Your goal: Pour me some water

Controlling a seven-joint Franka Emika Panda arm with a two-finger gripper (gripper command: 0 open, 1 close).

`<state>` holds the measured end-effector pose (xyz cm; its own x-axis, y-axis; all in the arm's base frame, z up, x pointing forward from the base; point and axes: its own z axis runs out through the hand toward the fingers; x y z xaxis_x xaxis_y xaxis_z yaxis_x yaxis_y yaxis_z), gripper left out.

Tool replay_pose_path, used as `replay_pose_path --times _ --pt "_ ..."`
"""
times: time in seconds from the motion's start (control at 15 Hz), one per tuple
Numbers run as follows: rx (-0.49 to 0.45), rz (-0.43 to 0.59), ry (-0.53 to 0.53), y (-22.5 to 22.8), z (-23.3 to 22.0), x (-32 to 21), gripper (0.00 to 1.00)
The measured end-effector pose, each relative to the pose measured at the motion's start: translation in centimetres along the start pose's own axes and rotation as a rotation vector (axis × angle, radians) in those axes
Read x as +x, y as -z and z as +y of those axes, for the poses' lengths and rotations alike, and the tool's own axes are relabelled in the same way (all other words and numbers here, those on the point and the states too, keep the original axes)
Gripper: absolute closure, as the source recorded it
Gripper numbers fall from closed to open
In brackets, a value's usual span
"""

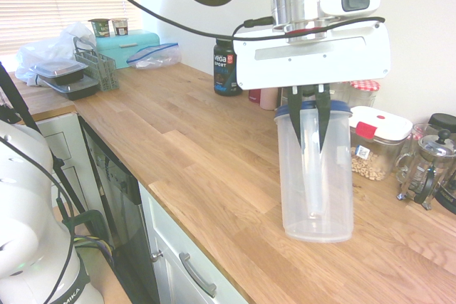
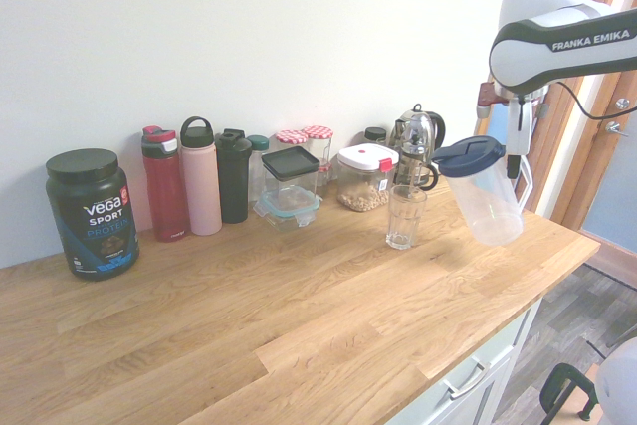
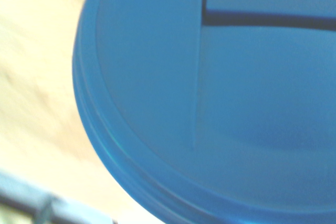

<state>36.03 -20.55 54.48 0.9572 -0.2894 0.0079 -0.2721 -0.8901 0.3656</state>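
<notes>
- Setting: a kitchen with a long oak-plank worktop (image 2: 299,325) against a white wall; white drawer fronts sit below its front edge.
- Back row, left to right in the second exterior view: a black protein-powder tub (image 2: 92,211), a dark red bottle (image 2: 165,184), a pink bottle (image 2: 200,176), a black bottle (image 2: 234,175), a square glass box with a dark lid (image 2: 290,184), a white-lidded jar of nuts (image 2: 364,177) and a glass coffee press (image 2: 415,146).
- Target: a clear ribbed drinking glass (image 2: 405,216) stands upright and empty-looking in front of the jar and press.
- Task object: a translucent plastic pitcher with a blue lid (image 2: 480,189) hangs above the worktop, tilted, its top leaning toward the glass.
- Pincer: the gripper (image 1: 311,115) is clamped on the pitcher's handle from above.
- Key relation: the glass sits just left of and lower than the pitcher's lid edge; the pitcher's long axis slants off vertical, so further tipping leftward should bring the spout over the glass.
- View differences: the first exterior view shows the fingers on the handle but hides the glass; the wrist view shows only blurred blue lid (image 3: 210,103) and wood. Whether the pitcher holds water cannot be told.
</notes>
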Motion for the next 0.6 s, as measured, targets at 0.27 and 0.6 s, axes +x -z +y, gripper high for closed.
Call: replay_pose_path --times 0.27,0.6 --pt "-0.142 -0.066 0.085 1.0 -1.0 2.0 1.00" --pt "-0.222 -0.133 0.122 0.3 -4.9 5.9 1.00"
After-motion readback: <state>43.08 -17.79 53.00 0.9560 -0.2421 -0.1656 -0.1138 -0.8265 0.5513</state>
